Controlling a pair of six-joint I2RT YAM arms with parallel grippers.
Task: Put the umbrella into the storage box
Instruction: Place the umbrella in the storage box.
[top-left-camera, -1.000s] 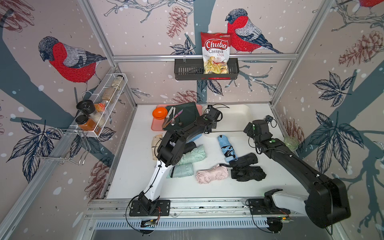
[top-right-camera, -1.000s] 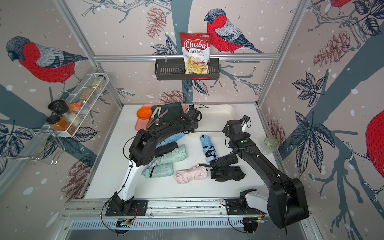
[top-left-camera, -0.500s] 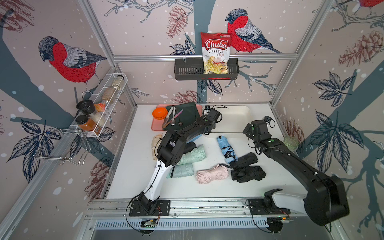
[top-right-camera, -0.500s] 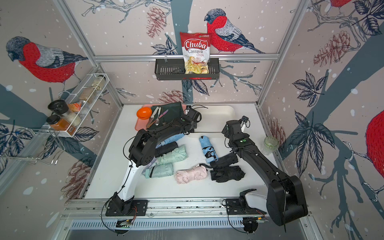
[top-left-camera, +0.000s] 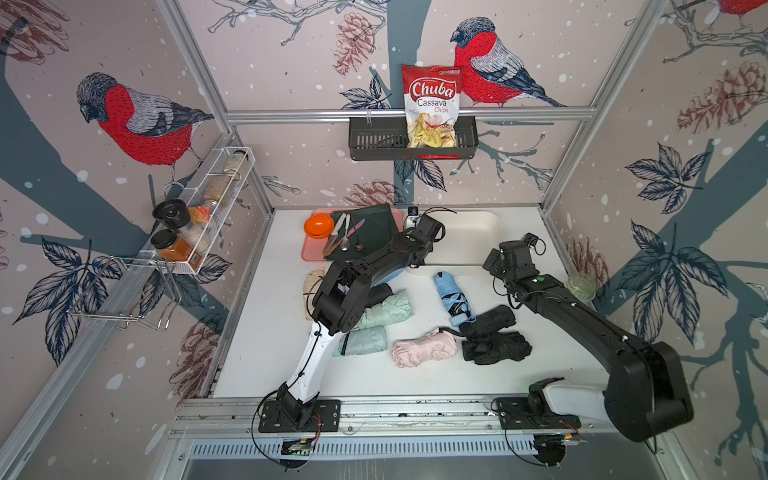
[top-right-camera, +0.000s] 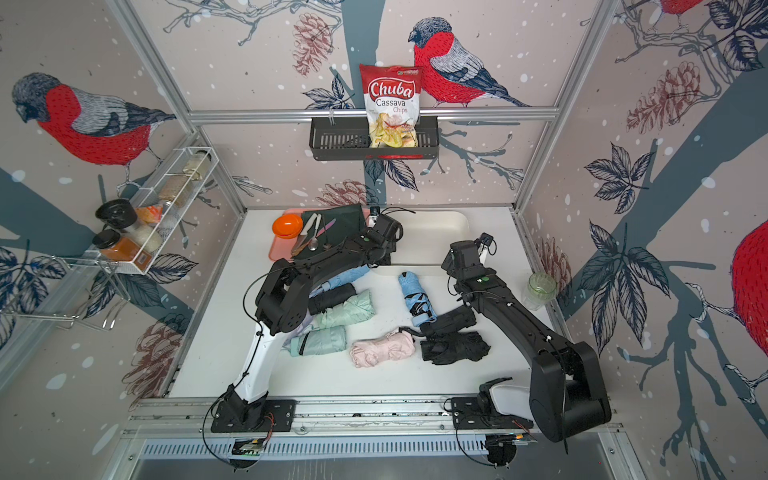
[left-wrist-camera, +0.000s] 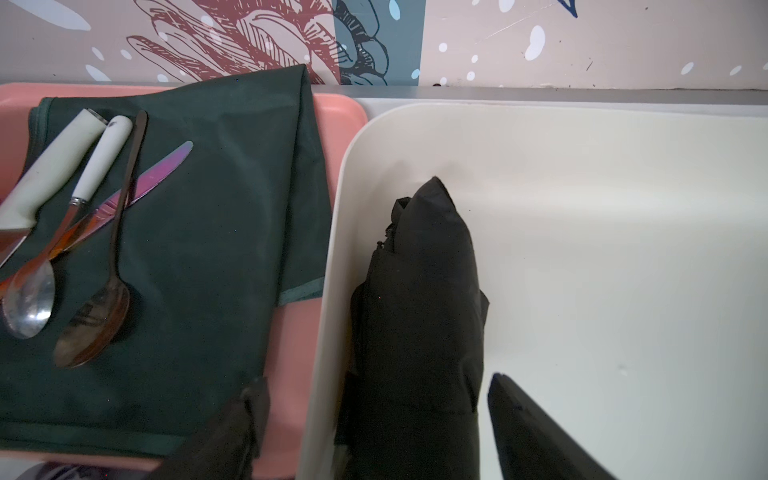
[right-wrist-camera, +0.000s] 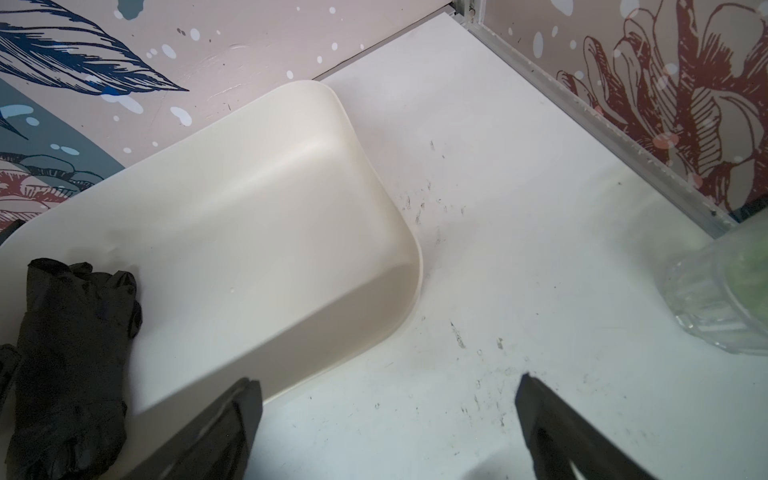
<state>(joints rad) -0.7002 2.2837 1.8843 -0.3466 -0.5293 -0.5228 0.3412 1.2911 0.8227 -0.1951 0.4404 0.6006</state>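
A wire rack (top-left-camera: 210, 232) hangs on the left wall. It holds spice jars, but their labels are too small for me to read. Next comes the pink tray (left-wrist-camera: 332, 110). A green cloth (left-wrist-camera: 208, 249) lies on it, with spoons and knives on top. High on the back wall, a black basket (top-left-camera: 374, 143) holds a red and white bag (top-left-camera: 432, 104). The bag says "Chuba Cassava Chips".

The box (left-wrist-camera: 582, 187) sits just beside the tray. The umbrella (left-wrist-camera: 424, 311) lies inside it, black and folded up. It lies close along the box wall next to the tray. Its long side runs from me toward the back wall, and its pointy end points at that wall.

My left gripper (left-wrist-camera: 376, 382) is over the umbrella with its fingers wide apart. One finger is over the tray, outside the box, and the other is inside the box. Neither finger touches the umbrella, so I hold nothing. The box is bare to the right of the umbrella.

The other umbrellas (top-left-camera: 451, 291) lie on the table, nearer to me.

My right gripper (right-wrist-camera: 386, 382) hangs over the table (right-wrist-camera: 498, 166), just beside the box's round corner. Its fingers are wide apart too and hold nothing. The table here has small dark scuffs and is bare up to the metal edge of the right wall. A glass jar (right-wrist-camera: 715, 291) stands near that wall.
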